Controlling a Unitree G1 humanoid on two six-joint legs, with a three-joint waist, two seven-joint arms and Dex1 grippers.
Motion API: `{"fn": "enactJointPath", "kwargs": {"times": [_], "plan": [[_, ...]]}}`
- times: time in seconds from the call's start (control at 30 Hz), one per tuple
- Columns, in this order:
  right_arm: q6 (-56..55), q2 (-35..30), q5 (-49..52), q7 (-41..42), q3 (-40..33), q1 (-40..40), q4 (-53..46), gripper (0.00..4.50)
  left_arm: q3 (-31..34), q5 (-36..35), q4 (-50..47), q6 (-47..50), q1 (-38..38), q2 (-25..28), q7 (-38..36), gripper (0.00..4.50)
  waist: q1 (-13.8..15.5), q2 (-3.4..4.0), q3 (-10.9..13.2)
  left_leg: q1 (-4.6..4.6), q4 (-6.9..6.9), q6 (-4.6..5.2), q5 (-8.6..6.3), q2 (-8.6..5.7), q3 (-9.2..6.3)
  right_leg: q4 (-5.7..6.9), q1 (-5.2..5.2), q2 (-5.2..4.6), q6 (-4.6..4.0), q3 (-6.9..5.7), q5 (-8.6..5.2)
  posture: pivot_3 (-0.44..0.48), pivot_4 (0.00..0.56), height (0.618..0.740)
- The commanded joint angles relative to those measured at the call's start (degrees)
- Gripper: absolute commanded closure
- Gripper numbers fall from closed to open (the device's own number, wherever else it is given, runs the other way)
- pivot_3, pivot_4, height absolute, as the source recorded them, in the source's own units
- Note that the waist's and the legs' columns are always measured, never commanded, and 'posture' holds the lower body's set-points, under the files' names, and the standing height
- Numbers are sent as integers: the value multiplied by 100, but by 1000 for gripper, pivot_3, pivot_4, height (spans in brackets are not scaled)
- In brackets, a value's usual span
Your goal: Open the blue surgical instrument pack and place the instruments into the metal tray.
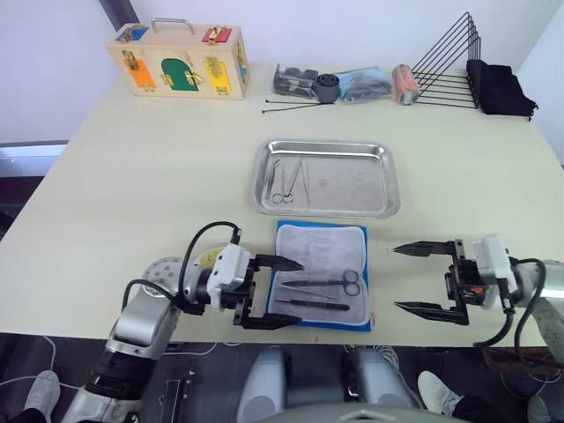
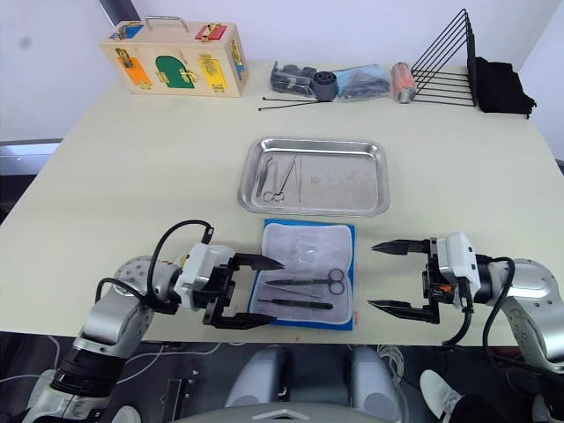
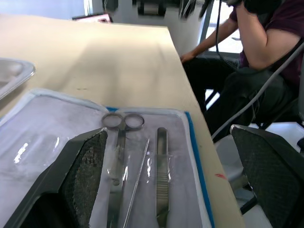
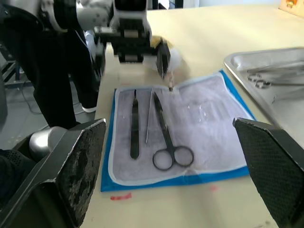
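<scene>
The blue surgical instrument pack (image 1: 322, 275) lies open near the table's front edge, pale lining up. On the lining rest three instruments: ring-handled scissors (image 1: 328, 283), a thin probe (image 3: 137, 178) and a flat scalpel handle. The metal tray (image 1: 384, 181) stands just behind the pack, with a few instruments (image 1: 286, 181) in its left part. My left gripper (image 1: 296, 293) is open at the pack's left edge, one finger over the lining and the other at the near corner. My right gripper (image 1: 397, 278) hangs open to the right of the pack, apart from it and holding nothing.
At the back stand a wooden latch box (image 1: 181, 60), a black wire rack (image 1: 449, 62), a black cloth (image 1: 500, 88), long black sticks (image 1: 295, 106) and small clutter (image 1: 344, 84). A pale rounded object (image 1: 208, 258) sits by my left wrist. A seated person (image 3: 256, 57) is beyond the table's edge.
</scene>
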Motion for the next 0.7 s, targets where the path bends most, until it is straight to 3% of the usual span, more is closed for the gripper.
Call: {"fn": "enactJointPath", "kwargs": {"times": [0.03, 0.53, 0.7], "plan": [[167, -127, 261, -30, -319, 12, -331, 0, -41, 111, 342, -500, -132, 14, -204, 83, 0, 0, 0, 0, 0, 0, 0, 0, 1, 0, 0, 0, 0, 0, 0, 0, 150, 740], [506, -163, 387, -164, -343, -87, -702, 0, -259, 506, 2094, -1608, -955, 6, -828, 83, 0, 0, -1, 10, 19, 1, 2, -1, 1, 23, 6, 1, 1, 2, 1, 0, 150, 740], [563, -129, 383, -217, -308, -114, -751, 0, -399, 481, 2246, -1629, -1035, 37, -1063, 83, -6, 2, -2, 12, 52, 1, 1, -1, 3, 55, 6, 2, 1, 7, 0, 0, 150, 740]]}}
